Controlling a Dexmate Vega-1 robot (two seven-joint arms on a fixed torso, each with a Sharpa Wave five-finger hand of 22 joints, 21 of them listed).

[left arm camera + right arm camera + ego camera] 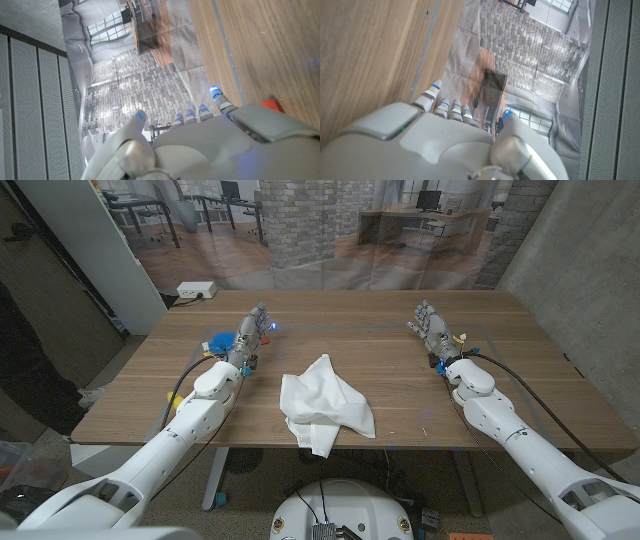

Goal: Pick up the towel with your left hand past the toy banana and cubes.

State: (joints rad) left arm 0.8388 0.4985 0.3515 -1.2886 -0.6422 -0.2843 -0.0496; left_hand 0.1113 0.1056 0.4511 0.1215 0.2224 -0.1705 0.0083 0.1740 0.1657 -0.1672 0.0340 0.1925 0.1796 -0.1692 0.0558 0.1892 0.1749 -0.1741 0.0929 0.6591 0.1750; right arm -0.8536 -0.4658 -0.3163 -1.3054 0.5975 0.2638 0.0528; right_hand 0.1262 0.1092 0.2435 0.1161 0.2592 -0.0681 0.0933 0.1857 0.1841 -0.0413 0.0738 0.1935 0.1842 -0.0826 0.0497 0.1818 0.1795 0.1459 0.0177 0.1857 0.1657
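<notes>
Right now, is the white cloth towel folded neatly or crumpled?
Crumpled: the white cloth towel lies in an irregular, creased heap on the wooden table.

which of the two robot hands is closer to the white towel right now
The left hand: it sits just beyond the towel, toward its left. The right hand is farther off.

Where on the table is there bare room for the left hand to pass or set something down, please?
Bare wood lies between the towel and the right hand, and along the far edge between both hands. It is crowded beside the left hand, where small coloured objects sit; the gap between that hand and the towel is narrower.
</notes>
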